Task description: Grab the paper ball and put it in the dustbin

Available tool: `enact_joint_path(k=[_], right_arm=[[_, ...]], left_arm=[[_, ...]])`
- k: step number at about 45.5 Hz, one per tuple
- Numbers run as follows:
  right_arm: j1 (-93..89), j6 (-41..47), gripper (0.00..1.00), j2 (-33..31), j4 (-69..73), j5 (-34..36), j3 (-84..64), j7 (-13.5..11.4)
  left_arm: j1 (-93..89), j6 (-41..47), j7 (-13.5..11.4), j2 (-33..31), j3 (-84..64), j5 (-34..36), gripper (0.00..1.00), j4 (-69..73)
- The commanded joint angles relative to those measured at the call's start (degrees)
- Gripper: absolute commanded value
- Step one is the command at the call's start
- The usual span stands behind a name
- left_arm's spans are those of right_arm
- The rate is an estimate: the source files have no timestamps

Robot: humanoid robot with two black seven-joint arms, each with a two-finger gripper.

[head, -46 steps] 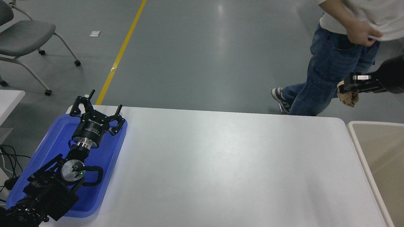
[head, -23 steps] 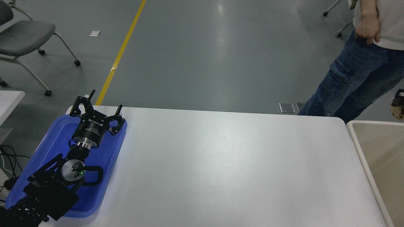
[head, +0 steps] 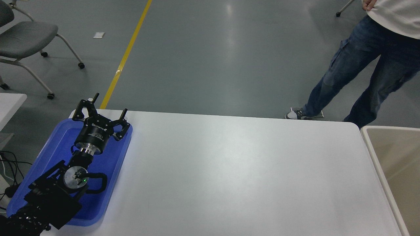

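The dustbin stands at the table's right end, beige inside with a thin white rim; only its left part shows. The paper ball is out of view. My right gripper and arm are out of view too. My left gripper is parked at the lower left over the blue tray, open and empty.
A white table fills the middle. A person in jeans stands at the far right behind the table. A grey wheeled chair stands at the top left. A yellow floor line runs behind the table.
My right gripper, shut on the paper ball, moved rightwards out of the picture. The person shifted to the right and stepped.
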Motion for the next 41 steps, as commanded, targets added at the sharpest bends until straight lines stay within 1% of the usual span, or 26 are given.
enact_joint_path(k=[1,4,5,7,8,11,14,15,21,34,41], right_arm=[[-5.6,-4.3,0.0,3.0,-1.8,0.6,5.9,-0.9],[-5.5,-4.4,0.0,3.1,-1.8,0.7,6.5,-0.9],[-5.5,-4.5,0.08,3.1,-1.8,0.7,6.6,-0.9],[-5.2,-4.9,0.31,3.0,-1.8,0.8,7.0,-0.9],[-5.0,-5.0,0.39,3.0,-1.8,0.8,7.3,-0.8],[-4.9,-5.5,0.56,2.8,-1.8,0.7,8.0,-0.8],[-4.7,-6.1,0.84,2.7,-1.9,0.7,8.2,-0.7],[-4.6,-6.7,0.9,2.8,-1.9,0.7,8.2,-0.7],[-4.9,-9.5,0.99,3.1,-3.4,0.6,8.2,-0.7],[-3.3,-9.0,1.0,3.7,-3.5,0.6,8.6,-0.7],[-0.4,-9.2,1.0,5.5,-3.5,0.7,8.9,-0.5]], left_arm=[[0.0,0.0,0.0,0.0,0.0,0.0,1.0,0.0],[0.0,0.0,0.0,0.0,0.0,0.0,1.0,0.0],[0.0,0.0,0.0,0.0,0.0,0.0,1.0,0.0],[0.0,0.0,0.0,0.0,0.0,0.0,1.0,0.0],[0.0,0.0,0.1,0.0,0.0,0.0,1.0,0.0],[0.0,0.0,0.0,0.0,0.0,0.0,1.0,0.0],[0.0,0.0,0.0,0.0,0.0,0.0,1.0,0.0],[0.0,0.0,0.0,0.0,0.0,0.0,1.0,0.0],[0.0,0.0,0.0,0.0,0.0,0.0,1.0,0.0],[0.0,0.0,0.0,0.0,0.0,0.0,1.0,0.0],[0.0,0.0,0.0,0.0,0.0,0.0,1.0,0.0]])
